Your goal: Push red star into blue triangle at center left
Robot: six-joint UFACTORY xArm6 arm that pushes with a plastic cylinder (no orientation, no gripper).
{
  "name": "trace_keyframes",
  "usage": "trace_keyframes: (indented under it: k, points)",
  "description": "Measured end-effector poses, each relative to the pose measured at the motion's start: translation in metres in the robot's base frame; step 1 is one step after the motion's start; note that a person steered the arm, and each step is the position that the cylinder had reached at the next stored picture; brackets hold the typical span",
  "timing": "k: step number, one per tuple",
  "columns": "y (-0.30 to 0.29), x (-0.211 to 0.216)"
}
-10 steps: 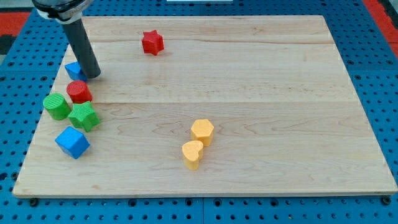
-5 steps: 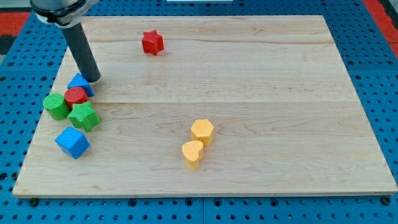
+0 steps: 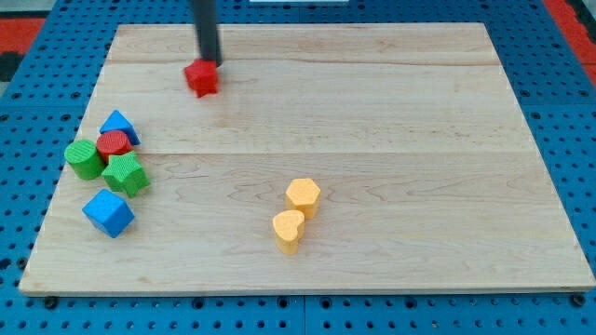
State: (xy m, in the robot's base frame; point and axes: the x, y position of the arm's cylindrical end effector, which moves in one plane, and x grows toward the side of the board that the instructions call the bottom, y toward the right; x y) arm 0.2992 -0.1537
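Observation:
The red star [image 3: 201, 78] lies near the view's top left of the wooden board [image 3: 391, 121]. My tip [image 3: 211, 62] is just above and slightly right of the star, touching or nearly touching it. The blue triangle [image 3: 118, 124] sits at the view's center left, against a red cylinder [image 3: 114, 143]. The star is well apart from the triangle, up and to its right.
A green cylinder [image 3: 85, 159] and a green star [image 3: 126, 174] huddle below the triangle, with a blue cube [image 3: 108, 213] beneath them. A yellow hexagon [image 3: 303, 196] and a yellow heart [image 3: 289, 230] sit at the view's bottom center.
My tip left the blue triangle and moved right and up to the red star. The star has shifted left and down. The triangle now rests against the red cylinder.

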Motion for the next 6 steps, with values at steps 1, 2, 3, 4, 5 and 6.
trace_keyframes:
  k: [1, 2, 3, 4, 5, 6]
  points:
    - [-0.041, 0.024]
    - [-0.067, 0.036]
    - [-0.017, -0.014]
    - [0.002, 0.03]
    - [-0.038, 0.083]
    - [0.017, 0.062]
